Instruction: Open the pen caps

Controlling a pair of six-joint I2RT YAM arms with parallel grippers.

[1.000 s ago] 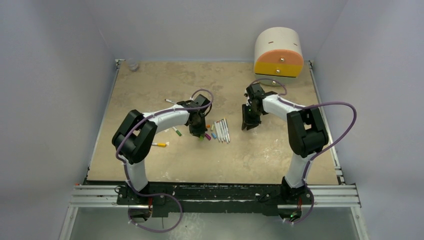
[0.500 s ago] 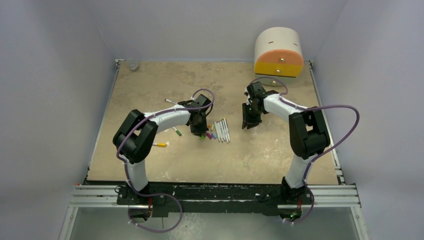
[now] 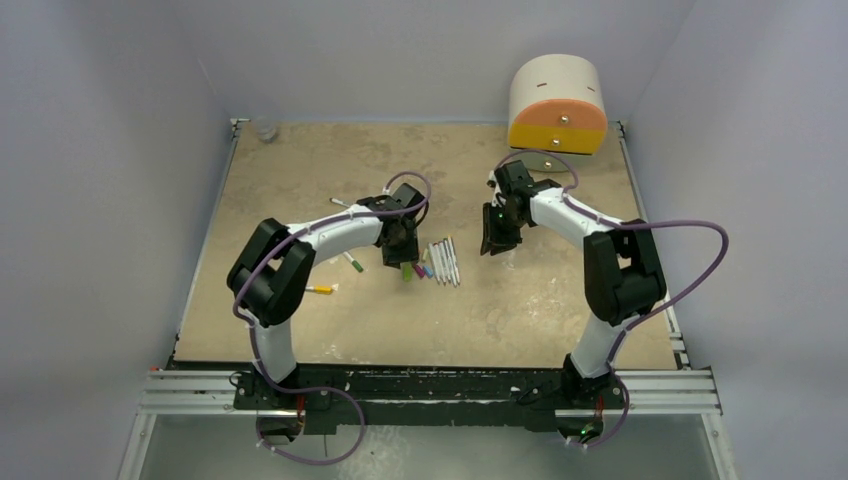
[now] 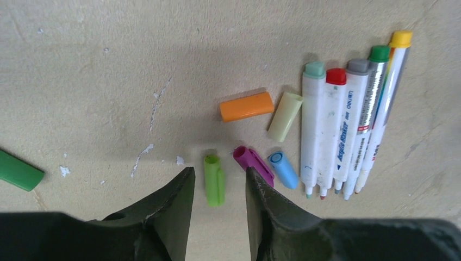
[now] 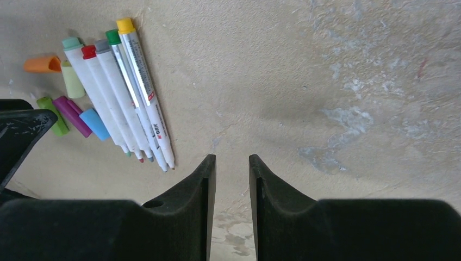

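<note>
Left wrist: cap [image 4: 214, 180] between tool [image 4: 218, 174] fingers [image 4: 173, 202]

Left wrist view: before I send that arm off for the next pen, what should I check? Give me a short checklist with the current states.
1. Left gripper jaws apart, gripping nothing: ok.
2. Green cap lies flat between the jaws, touching neither finger: ok.
3. Uncapped pens lie in a row, apart from the left gripper: ok.
4. Right gripper jaws apart, nothing between them: ok.
5. Green-ended pen beside the left arm, capped or not: cannot tell.
</note>
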